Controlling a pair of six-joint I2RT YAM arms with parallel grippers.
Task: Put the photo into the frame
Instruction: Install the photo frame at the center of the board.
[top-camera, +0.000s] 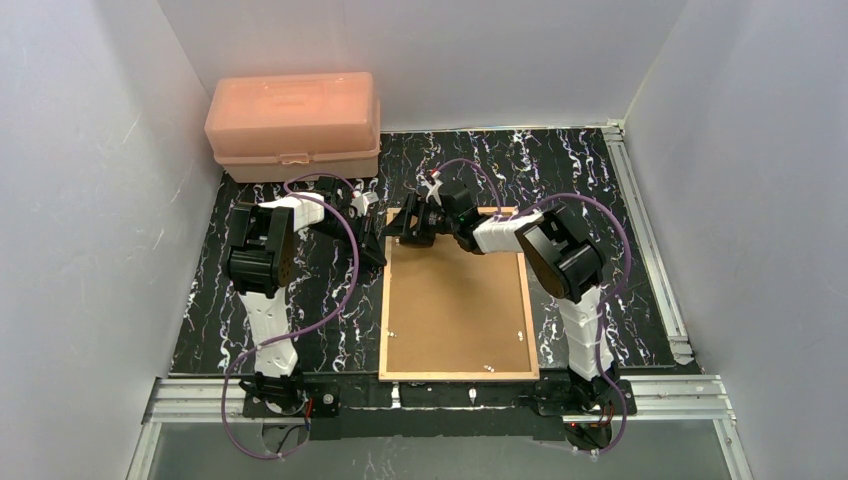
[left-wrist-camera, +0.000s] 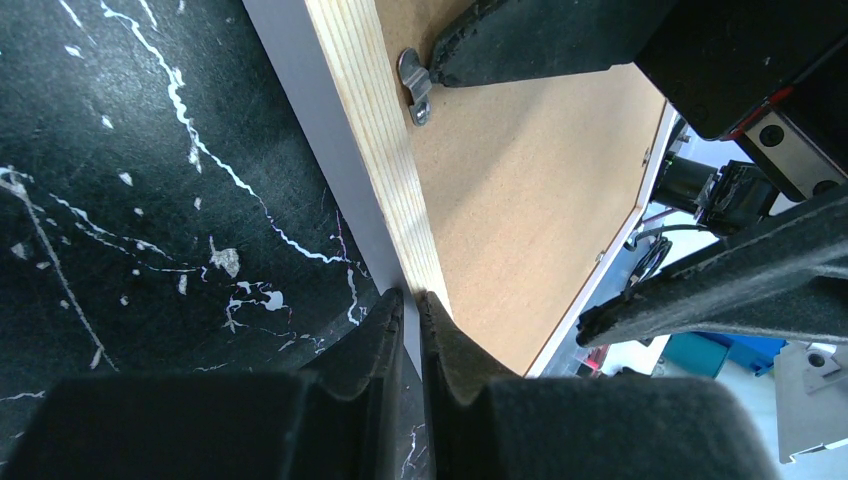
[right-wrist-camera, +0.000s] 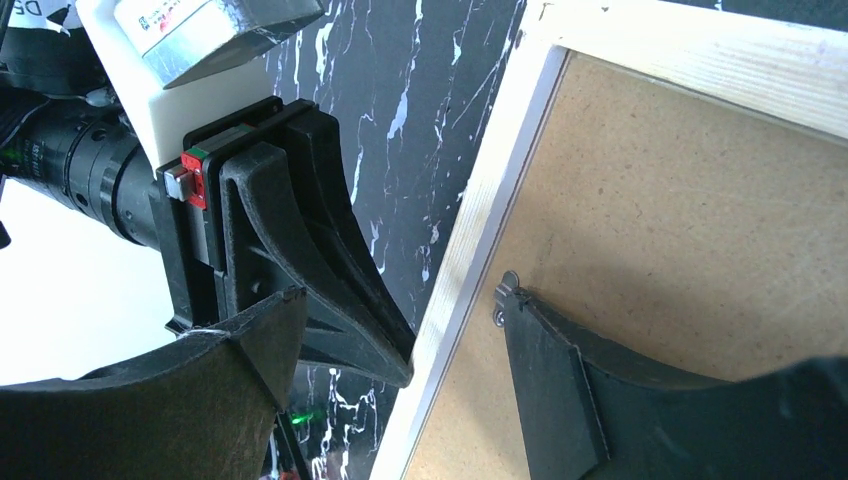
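Top external view, from the near edge outward: the frame (top-camera: 385, 330) lies back-up in the middle of the table (top-camera: 645, 290), a black slab veined in white like marble. Its rails are thin, pale, straight-grained wood. A flat, matte brown backing board (top-camera: 455, 300) fills the rectangle inside them. Both arms reach in to the frame's far-left corner. Beyond them, at the table's far-left corner, stands a translucent pink plastic box (top-camera: 293, 125) with rounded edges and a front latch.

From above the two grippers are close together, but can be told apart. The left wrist view shows the layered grain on the rail, a grey-white outer side below it, and a small metal turn tab (left-wrist-camera: 415, 85) fixed to the board's fibrous surface beside the rail. The right wrist view shows the same tab from the other side.

The left gripper (left-wrist-camera: 410, 300) has its ribbed black fingers drawn almost together, tips pressed against the outer side of the left rail. Whether any thin lip sits between them cannot be told. The right gripper (right-wrist-camera: 400, 300) stands wide apart and straddles that rail. One finger tip rests on the board right at the tab, and the other hangs outside the frame over the marble, with nothing grasped.
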